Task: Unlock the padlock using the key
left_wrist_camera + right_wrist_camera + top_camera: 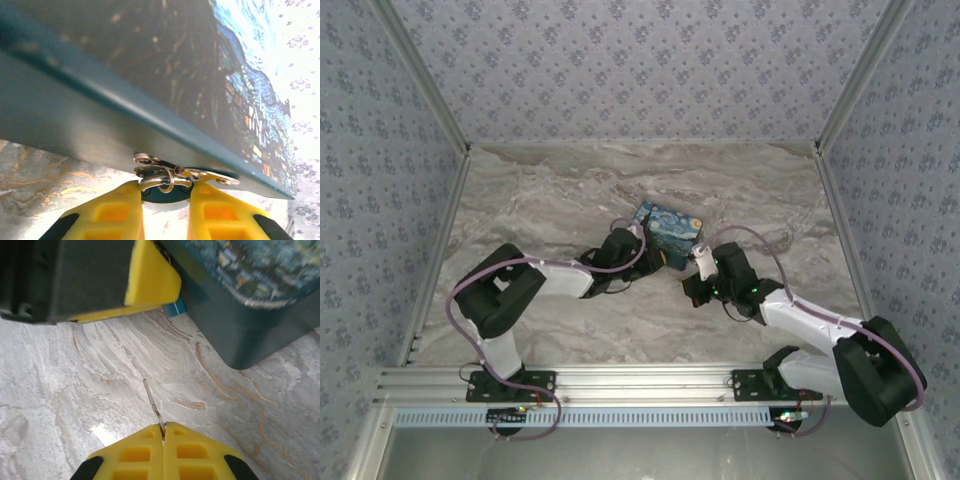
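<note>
key [152, 401] — thin, light, likely slippery — is pinched in the right claw [163, 429]. left claw [165, 197] clamps the stiff padlock [165, 184] by its body.

Shiny metal key [152, 405], smooth marbled table [60, 390]

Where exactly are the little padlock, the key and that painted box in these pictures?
padlock [161, 194]: left wrist view, on its dark blue body.
key [151, 401]: right wrist view, on its thin silvery blade.
painting-print box [672, 228]: top external view, on its printed lid.
</note>
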{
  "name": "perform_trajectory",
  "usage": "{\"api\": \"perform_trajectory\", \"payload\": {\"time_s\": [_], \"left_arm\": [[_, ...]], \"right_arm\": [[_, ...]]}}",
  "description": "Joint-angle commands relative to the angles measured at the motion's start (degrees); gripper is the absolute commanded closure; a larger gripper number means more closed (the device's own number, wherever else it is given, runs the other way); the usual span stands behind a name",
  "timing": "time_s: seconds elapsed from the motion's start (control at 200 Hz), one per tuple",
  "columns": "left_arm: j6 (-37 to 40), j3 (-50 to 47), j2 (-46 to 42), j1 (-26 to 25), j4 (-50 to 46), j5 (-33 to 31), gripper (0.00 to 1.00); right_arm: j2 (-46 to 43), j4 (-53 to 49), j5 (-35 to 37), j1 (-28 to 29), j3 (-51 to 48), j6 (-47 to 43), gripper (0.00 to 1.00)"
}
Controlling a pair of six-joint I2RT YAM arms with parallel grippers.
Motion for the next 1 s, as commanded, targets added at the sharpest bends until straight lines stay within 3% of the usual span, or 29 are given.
{"api": "perform_trajectory", "payload": {"time_s": [0.0, 0.465, 0.999], "left_arm": [[-3.5, 1.6, -2.2, -0.4, 0.7, 1.5, 0.8], [-7.6, 1.2, -1.8, -1.2, 2.7, 1.7, 0.8], [-8.7, 1.2, -1.3, -1.5, 3.6, 1.8, 0.8]], "right_arm": [[1.6, 5.9, 4.0, 1.0, -1.8, -2.0, 1.0], [8.1, 18.8, 9.2, 2.7, -3.9, -1.5, 1.0], [12.2, 24.9, 10.7, 2.6, -3.7, -1.2, 1.0]]}}
